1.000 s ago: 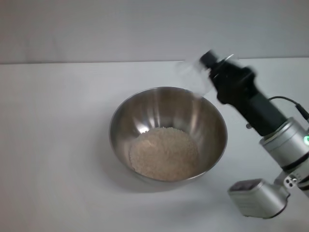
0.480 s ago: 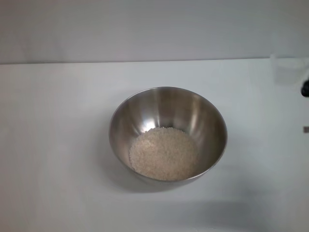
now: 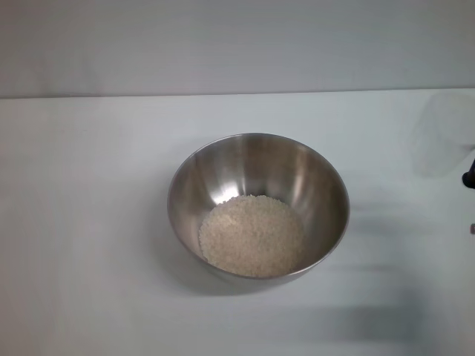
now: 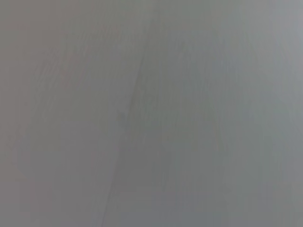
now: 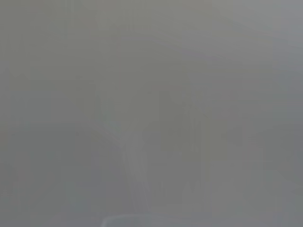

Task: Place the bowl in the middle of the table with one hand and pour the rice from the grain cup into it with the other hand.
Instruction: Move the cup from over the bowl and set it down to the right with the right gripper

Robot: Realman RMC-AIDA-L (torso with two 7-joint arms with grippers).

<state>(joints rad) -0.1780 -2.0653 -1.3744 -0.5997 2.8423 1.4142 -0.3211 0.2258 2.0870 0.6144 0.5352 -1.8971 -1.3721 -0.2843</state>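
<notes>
The bowl [image 3: 258,204], a wide shiny steel one, stands in the middle of the white table [image 3: 89,222]. The rice [image 3: 252,234] lies in it as a pale heap on the bottom. The grain cup [image 3: 441,135], translucent and blurred, is at the far right edge of the head view, well clear of the bowl. Only a black sliver of my right gripper [image 3: 469,178] shows beside the cup, at the frame's edge, and it holds the cup. My left gripper is out of view. Both wrist views show only blank grey.
The table's far edge meets a plain grey wall [image 3: 223,44]. Bare white tabletop lies to the left of the bowl and in front of it.
My right arm has swung away from the bowl's far right rim to the right edge of the view, taking the grain cup with it. The cup has since come lower. The bowl has not moved.
</notes>
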